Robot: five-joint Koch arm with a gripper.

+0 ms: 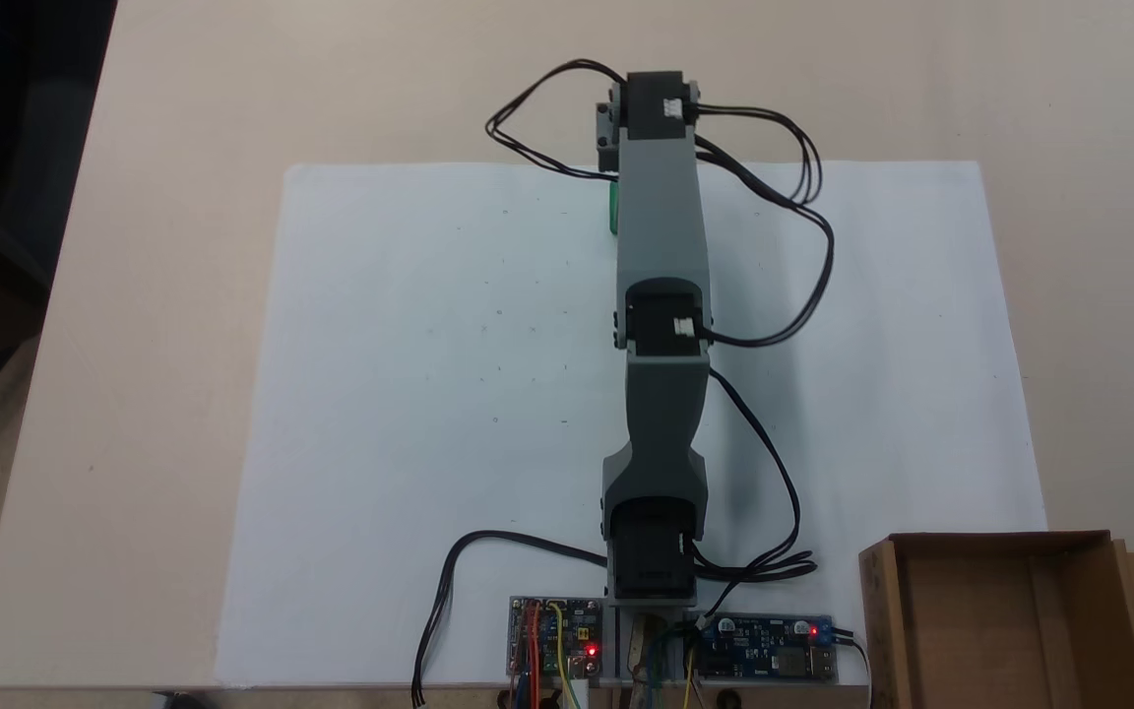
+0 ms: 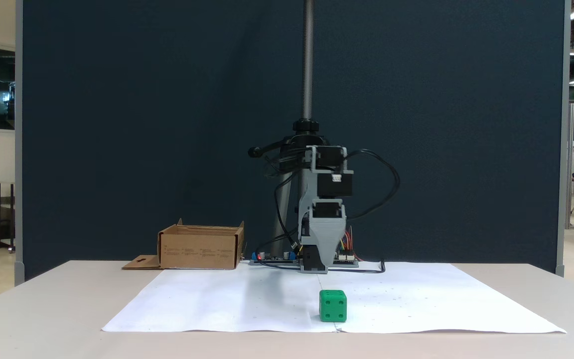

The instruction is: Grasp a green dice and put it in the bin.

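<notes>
- Looking down in a fixed view, the grey jointed arm [image 1: 661, 295] stretches from its base at the bottom edge up across the white paper sheet [image 1: 429, 394] on the pale table [image 1: 134, 295].
- Only a thin green sliver of the small bright green plastic dice [image 1: 613, 209] shows here, at the arm's left edge near the sheet's far end; the arm covers the rest.
- The shallow brown cardboard bin [image 1: 882, 620] sits at the bottom right corner, on the sheet's near right corner, its hang-hole flap on the right; the part of its inside that shows holds nothing.
- Two circuit boards [image 1: 554, 650] with red lights lie by the base.
- Facing the arm in a fixed view, the dice [image 2: 333, 305] stands whole on the sheet [image 2: 416, 309], pips visible, free of the arm and in front of it.
- The gripper [image 2: 314, 264] points down behind the dice; I cannot tell how wide its jaws stand.
- The bin [image 2: 200, 247] stands well to the left, its inside hidden by its walls.
</notes>
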